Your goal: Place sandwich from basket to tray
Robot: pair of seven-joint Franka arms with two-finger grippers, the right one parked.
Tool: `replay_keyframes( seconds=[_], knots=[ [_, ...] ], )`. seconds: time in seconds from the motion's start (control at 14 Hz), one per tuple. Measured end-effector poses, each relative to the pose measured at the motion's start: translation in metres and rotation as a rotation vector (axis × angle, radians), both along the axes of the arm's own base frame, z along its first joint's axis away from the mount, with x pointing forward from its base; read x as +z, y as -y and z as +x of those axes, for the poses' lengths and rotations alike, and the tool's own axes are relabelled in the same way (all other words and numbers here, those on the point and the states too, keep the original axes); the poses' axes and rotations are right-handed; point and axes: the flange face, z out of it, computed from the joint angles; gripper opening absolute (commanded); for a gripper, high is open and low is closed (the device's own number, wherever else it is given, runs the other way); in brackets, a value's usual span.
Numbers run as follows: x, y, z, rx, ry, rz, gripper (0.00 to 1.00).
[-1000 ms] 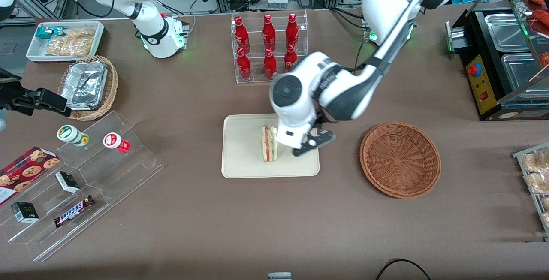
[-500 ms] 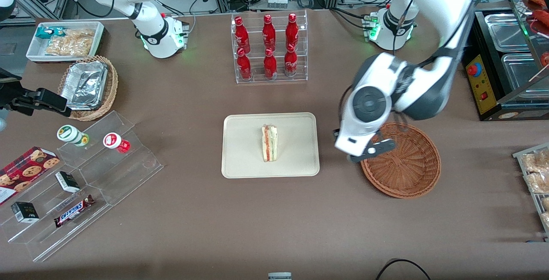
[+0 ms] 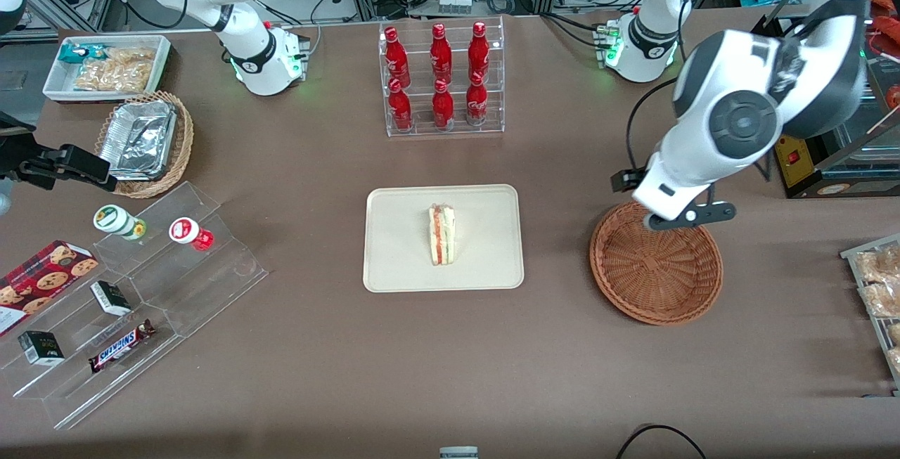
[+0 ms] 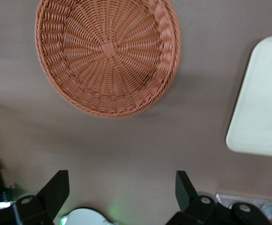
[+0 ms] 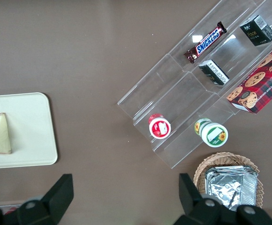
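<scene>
Your bench is a matte brown surface filling the front view, with cable bundles and metal racking along the top edge of the frame. You have one sandwich, standing on the single cream tray at the centre of the frame, and one reddish wicker basket lying well apart from it at centre right, with nothing in it. The pincer hangs above the basket's rim on the side farther from the front camera, its fingers spread wide and holding nothing. Six red bottles stand in a clear rack at upper centre (two rows of three). At lower left, a clear stepped stand carries a bar reading SNICKERS, with two round capped tubs higher up
</scene>
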Motion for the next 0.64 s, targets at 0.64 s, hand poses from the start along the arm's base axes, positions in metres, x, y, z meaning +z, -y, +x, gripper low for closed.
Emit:
replay_keyframes(
  seconds=[0.64],
  knots=[
    [0.104,-0.138,-0.006,-0.121,0.101,-0.079,1.00]
  ],
)
